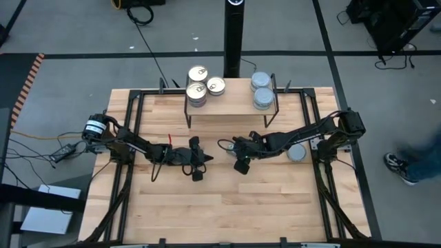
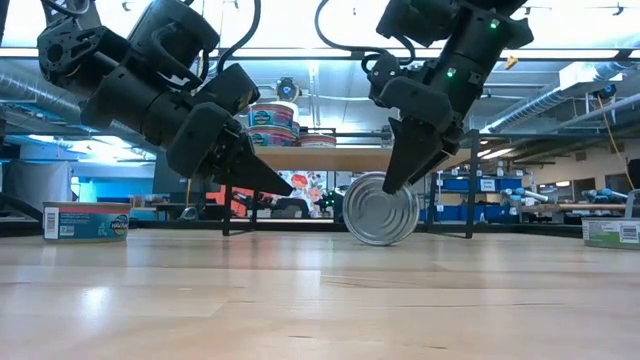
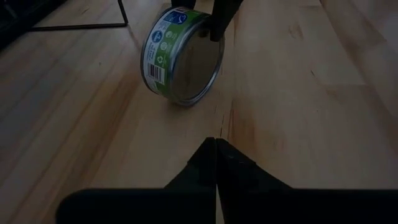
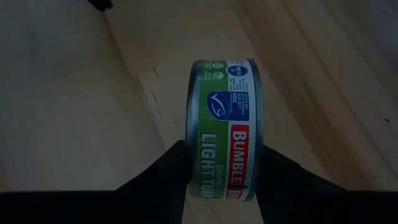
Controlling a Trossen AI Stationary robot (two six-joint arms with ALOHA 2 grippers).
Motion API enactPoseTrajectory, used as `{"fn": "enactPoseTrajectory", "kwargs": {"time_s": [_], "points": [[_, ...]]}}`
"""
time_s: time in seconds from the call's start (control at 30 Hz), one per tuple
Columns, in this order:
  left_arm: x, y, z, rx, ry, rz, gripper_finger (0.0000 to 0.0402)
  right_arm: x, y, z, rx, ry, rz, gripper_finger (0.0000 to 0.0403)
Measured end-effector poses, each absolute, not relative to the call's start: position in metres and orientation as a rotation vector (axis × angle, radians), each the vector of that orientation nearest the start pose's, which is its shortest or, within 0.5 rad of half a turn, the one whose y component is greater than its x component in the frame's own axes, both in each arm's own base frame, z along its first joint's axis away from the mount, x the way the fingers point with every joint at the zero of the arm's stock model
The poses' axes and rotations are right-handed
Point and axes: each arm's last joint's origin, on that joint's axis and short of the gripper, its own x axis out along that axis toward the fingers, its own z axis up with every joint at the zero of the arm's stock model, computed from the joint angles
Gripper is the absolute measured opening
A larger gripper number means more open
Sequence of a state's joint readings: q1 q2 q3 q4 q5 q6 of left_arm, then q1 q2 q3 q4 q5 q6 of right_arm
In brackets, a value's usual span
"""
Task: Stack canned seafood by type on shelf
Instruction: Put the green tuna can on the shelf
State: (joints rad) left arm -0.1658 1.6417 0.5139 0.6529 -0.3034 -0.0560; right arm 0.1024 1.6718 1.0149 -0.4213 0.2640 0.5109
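So, right tool (image 1: 242,165) just below frame centre in the overhead shot, clamped on a green-label tin (image 4: 225,127) stood up on its edge. Seen through the right wrist camera with a dark finger (image 4: 168,171) pressed against each flat face. Same tin (image 2: 380,208) touching the wooden surface (image 1: 227,207) in the low shot, plain shiny end facing the camera, fingers reaching down onto it from above.

Left tool (image 1: 198,169) a bit to the left of that, near but not touching, fingertips pressed together with nothing between them, clear in the left wrist shot (image 3: 215,158). Held just above the surface.

Shelf (image 1: 231,103) up at top centre. Three gold pull-tab tins (image 1: 204,84) bunched at its left end, at least one sitting on another. Two grey-topped tins (image 1: 262,91) at its right end, one in front of the other.

One more grey-topped tin (image 1: 296,152) lying flat on the surface at right, just below the right arm. Another flat tin (image 2: 86,221) at far left of the low shot, and one at the far right edge (image 2: 610,233).

Somebody's shoe and leg (image 1: 406,165) at the right edge of the overhead shot, off the surface.
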Motion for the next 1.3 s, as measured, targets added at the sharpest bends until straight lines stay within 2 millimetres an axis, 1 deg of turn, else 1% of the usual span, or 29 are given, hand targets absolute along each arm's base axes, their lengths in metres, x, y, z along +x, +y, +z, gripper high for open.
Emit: {"fn": "enactPoseTrajectory", "kwargs": {"time_s": [0.53, 1.0, 1.17, 1.3], "points": [[0.28, -0.038, 0.128, 0.055, 0.458, 0.148, 0.0002, 0.319, 0.03, 0.179, 0.234, 1.018, -0.397, 0.0155], [0.28, -0.038, 0.128, 0.055, 0.458, 0.148, 0.0002, 0.317, 0.03, 0.179, 0.204, 1.038, -0.392, 0.0156], [0.28, -0.038, 0.127, 0.06, 0.462, 0.147, 0.0002, 0.319, 0.032, 0.188, 0.163, 1.078, -0.4, 0.0156], [0.28, -0.038, 0.127, 0.066, 0.469, 0.147, 0.0002, 0.323, 0.039, 0.206, 0.108, 1.075, -0.411, 0.0156]]}}
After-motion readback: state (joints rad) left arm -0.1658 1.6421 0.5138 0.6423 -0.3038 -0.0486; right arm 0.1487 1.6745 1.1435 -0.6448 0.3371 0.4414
